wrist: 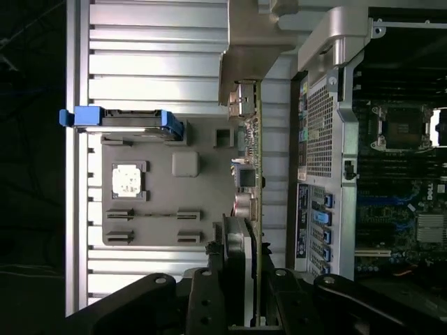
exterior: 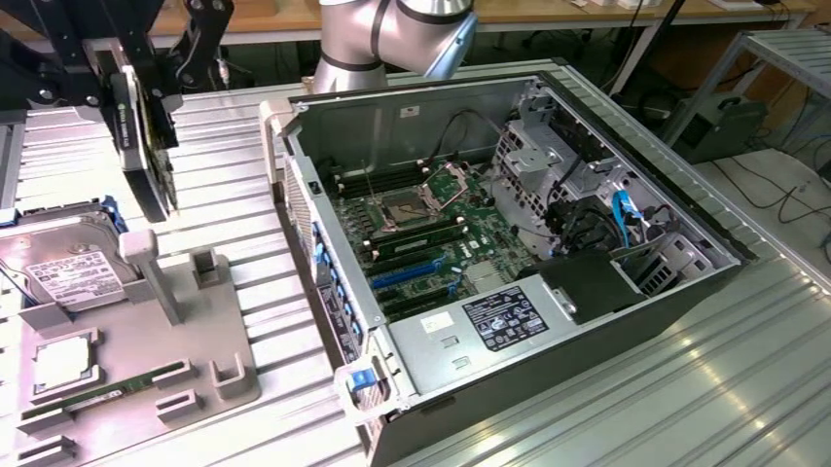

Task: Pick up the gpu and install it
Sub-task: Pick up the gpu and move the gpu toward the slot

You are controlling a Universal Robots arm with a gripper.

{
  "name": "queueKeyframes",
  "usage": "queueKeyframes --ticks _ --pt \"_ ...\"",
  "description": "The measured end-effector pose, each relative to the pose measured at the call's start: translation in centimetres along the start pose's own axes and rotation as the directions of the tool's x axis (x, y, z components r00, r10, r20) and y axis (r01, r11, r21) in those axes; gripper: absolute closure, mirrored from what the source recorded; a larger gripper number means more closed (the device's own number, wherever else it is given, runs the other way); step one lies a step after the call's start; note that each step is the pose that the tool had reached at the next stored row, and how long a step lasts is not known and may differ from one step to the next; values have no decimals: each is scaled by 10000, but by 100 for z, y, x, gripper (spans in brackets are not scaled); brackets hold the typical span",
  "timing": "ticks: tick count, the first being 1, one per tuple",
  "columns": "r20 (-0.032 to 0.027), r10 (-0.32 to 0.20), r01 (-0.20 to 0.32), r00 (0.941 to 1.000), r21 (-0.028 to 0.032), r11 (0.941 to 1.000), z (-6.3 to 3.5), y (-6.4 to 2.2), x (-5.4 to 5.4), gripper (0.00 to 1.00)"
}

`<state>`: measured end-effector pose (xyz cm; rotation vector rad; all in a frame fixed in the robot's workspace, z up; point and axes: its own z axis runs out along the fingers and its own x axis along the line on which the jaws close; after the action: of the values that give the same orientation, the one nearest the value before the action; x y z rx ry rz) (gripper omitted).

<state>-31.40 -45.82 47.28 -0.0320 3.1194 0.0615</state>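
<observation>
While clamped between the narrow-set jaws of the gripper (exterior: 154, 73), the gpu (exterior: 147, 161) hangs off the bench (exterior: 240, 146), held on edge, bracket end pointing sideways. It sits above the gap between the grey holder tray (exterior: 195, 336) and the open computer case (exterior: 389, 122), touching neither. Wrist view: gpu (wrist: 249, 174) seen edge-on, running out from the gripper (wrist: 243, 296), with the tray (wrist: 167, 216) on one side and the case's rear panel (wrist: 318, 118) on the other. The tray lies near the bench edge at the exterior view's left and carries a hard drive (exterior: 65, 268), a processor chip (exterior: 62, 362) and a green memory stick (exterior: 111, 387). The case lies on its side mid-bench, motherboard (exterior: 429, 238) exposed, blue card slots (exterior: 409, 272) unoccupied, and power supply (exterior: 500, 321) at the near corner.
</observation>
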Motion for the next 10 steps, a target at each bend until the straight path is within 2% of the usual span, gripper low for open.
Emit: queueKeyframes --ticks 1,3,4,5,6,10 --pt "1 0 0 10000 0 10000 0 0 0 72" --pt "-2 -2 2 10000 65 10000 10 -1 -1 72" --pt "-1 -2 2 10000 71 10000 28 -2 0 72" --pt "-2 -2 2 10000 108 9999 79 -4 0 72" --pt "-4 -3 3 10000 128 9999 86 -5 -28 72" --pt "-2 -2 2 10000 127 9999 120 -10 -209 72"
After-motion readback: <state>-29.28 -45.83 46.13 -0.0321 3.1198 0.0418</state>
